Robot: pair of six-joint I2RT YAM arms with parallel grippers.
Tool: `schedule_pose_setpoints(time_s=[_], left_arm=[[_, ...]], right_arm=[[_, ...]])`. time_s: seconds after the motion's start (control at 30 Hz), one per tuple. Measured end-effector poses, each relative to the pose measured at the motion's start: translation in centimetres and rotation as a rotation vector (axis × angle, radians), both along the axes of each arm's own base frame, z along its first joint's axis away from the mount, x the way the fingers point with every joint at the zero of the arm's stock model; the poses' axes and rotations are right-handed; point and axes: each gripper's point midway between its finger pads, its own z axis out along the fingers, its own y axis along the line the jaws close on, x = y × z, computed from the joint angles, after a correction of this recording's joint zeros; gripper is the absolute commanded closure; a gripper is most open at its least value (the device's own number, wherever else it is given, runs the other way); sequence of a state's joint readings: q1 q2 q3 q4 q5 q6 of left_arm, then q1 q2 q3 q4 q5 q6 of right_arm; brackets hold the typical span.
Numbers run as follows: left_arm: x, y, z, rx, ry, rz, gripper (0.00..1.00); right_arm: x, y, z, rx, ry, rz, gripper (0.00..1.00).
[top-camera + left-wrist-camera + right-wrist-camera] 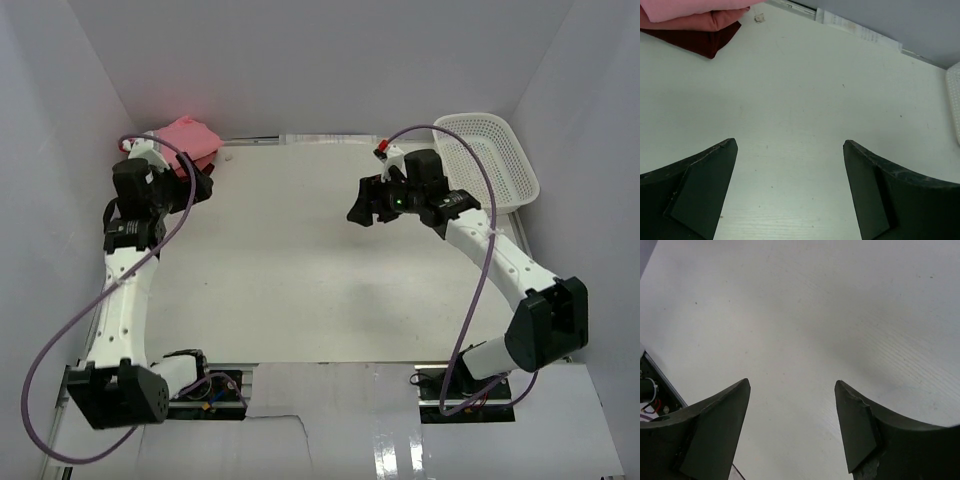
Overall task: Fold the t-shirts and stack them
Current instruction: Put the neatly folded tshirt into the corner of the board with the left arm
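the t-shirts [705, 21] lie folded in one pile at the far left corner, rose pink on top, dark red at the bottom. the left gripper [790, 145] hangs near it — a careless swing could drag the pile askew. its fingers and those of the right gripper [792, 382] stand wide apart — holding and touching nothing.

The overhead camera looks down from above and behind the near edge, far enough back to take in the whole desk [300, 280]. The left wrist camera sits by the far-left corner, facing across toward the right edge. It shares the t-shirts [685, 22] (stacked in that corner) with the overhead view. The right wrist camera hangs close over mid-desk, tilted down and facing the left edge.
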State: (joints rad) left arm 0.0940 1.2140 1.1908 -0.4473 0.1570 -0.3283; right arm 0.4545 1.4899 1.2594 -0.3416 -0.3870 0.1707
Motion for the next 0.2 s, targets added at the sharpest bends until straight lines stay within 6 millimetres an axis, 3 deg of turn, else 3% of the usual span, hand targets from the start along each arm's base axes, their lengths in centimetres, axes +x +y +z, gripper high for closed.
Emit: schedule_pose_setpoints(time_s=[0.2], left_arm=[[-6.9,-1.5,6.3,0.018,-0.214,-0.056,0.02]], right_arm=[[-2.3,-1.5,3.2,0.041,-0.110,-0.019,0.24]])
